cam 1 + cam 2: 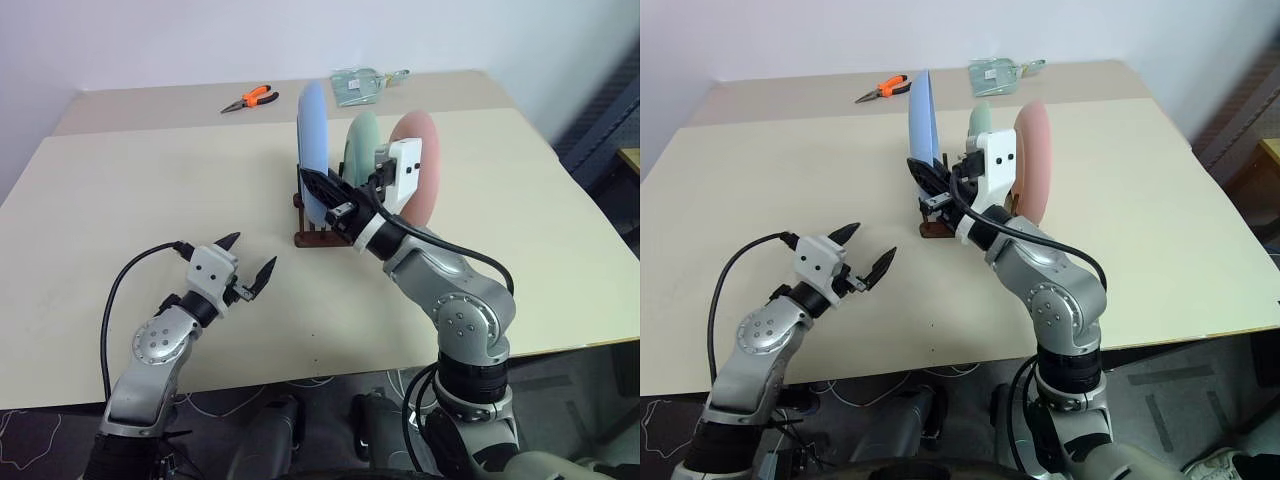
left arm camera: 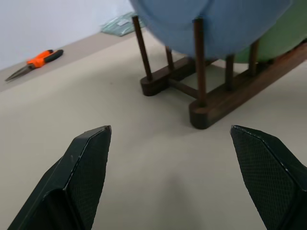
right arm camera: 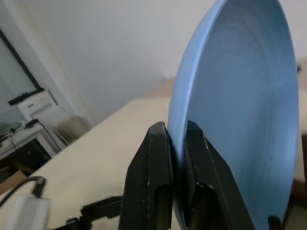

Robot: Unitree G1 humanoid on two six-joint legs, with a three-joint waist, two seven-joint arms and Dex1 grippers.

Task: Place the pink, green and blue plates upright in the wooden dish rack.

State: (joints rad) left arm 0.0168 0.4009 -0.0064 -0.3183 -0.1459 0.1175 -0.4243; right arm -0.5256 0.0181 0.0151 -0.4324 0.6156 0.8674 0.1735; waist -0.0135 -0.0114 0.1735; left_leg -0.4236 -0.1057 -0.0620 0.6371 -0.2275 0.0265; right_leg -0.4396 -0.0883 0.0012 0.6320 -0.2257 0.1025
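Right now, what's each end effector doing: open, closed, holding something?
Left end effector: open, holding nothing.
Right end effector: closed on the blue plate's rim.

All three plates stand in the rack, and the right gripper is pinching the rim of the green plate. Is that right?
No. The right gripper is shut on the rim of the blue plate, not the green plate; the right wrist view shows this. The rest is wrong too: only green and the pink plate stand in the rack.
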